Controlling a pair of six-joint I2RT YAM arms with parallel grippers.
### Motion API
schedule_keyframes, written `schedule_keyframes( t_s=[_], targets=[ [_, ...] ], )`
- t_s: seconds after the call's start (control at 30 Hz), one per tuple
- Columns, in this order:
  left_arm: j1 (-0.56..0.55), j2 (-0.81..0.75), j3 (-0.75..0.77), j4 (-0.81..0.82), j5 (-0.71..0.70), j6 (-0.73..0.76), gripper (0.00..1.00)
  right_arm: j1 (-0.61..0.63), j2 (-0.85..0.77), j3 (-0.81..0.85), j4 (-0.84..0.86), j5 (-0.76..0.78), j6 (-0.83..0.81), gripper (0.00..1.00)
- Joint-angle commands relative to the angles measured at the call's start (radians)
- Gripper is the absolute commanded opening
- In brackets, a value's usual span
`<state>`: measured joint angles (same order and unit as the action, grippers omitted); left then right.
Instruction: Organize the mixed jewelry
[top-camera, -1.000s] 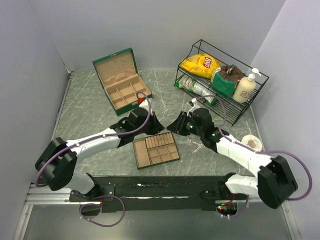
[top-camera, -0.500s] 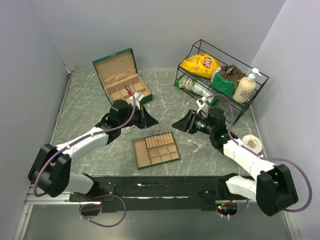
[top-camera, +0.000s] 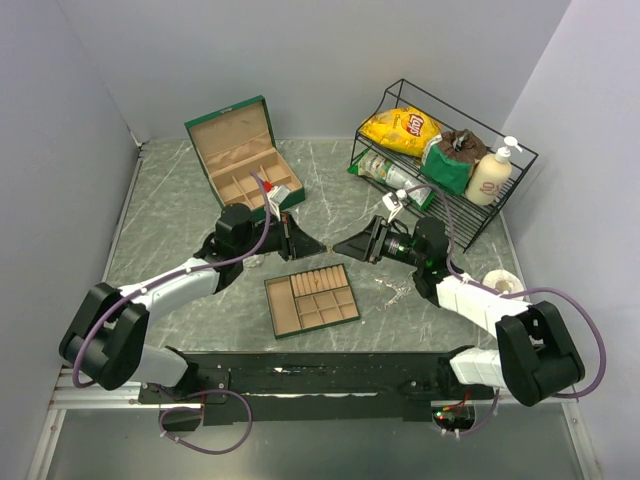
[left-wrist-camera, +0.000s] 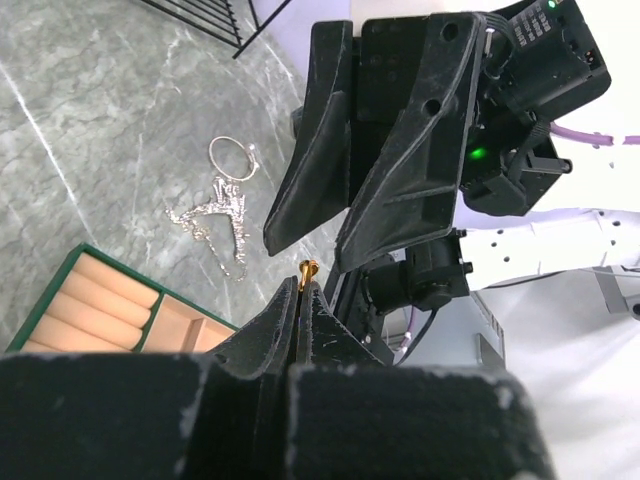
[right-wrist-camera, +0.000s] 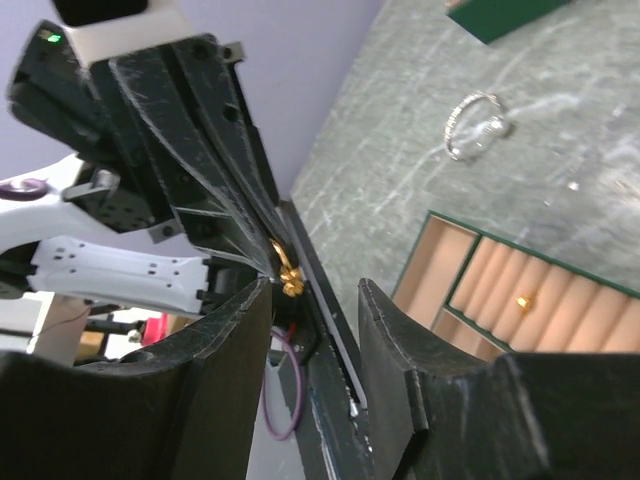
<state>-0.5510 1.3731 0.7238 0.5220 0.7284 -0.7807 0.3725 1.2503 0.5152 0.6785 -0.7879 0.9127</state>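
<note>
The left gripper (left-wrist-camera: 303, 288) is pinched fully closed on a tiny gold stud (left-wrist-camera: 308, 267), gripped at the very tips of its fingers in the air above the table. The right gripper (right-wrist-camera: 313, 288) faces it tip to tip, jaws partly apart and holding nothing, with the stud just in front of the gap. Below, a second gold piece (right-wrist-camera: 523, 299) sits in a ridged slot of the flat tan tray (top-camera: 312, 299). On the marble table (top-camera: 170, 220) right of the tray lies a tangle of silvery chains (left-wrist-camera: 215, 215), with a wire bangle (left-wrist-camera: 232, 158) just beside it. An open green box (top-camera: 230, 135) stands far left, a wire rack (top-camera: 445, 160) far right.
</note>
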Motion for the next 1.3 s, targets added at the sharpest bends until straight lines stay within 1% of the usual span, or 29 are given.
schedule_keyframes(
  t_s=[0.0, 0.33, 0.43, 0.67, 0.8, 0.97, 1.27],
  targets=[
    [0.002, 0.012, 0.014, 0.073, 0.036, -0.02, 0.01, 0.017, 0.014, -0.004, 0.17, -0.037, 0.046, 0.46],
    [0.002, 0.014, 0.016, 0.067, 0.022, -0.018, 0.01, 0.055, 0.032, 0.022, 0.154, -0.028, 0.043, 0.43],
    [0.002, 0.011, 0.009, 0.082, 0.009, -0.029, 0.01, 0.06, 0.037, 0.022, 0.164, -0.025, 0.043, 0.4],
    [0.002, 0.014, 0.0, 0.099, 0.008, -0.042, 0.01, 0.065, 0.046, 0.016, 0.214, -0.019, 0.066, 0.28],
    [0.002, 0.014, -0.001, 0.09, 0.008, -0.038, 0.01, 0.066, 0.049, 0.002, 0.266, -0.011, 0.075, 0.27],
    [0.002, 0.004, -0.014, 0.098, -0.006, -0.045, 0.01, 0.065, 0.038, -0.018, 0.294, 0.015, 0.086, 0.27],
    [0.002, 0.0, -0.032, 0.133, -0.02, -0.069, 0.01, 0.065, -0.029, -0.044, 0.199, 0.105, 0.025, 0.29]
  ],
)
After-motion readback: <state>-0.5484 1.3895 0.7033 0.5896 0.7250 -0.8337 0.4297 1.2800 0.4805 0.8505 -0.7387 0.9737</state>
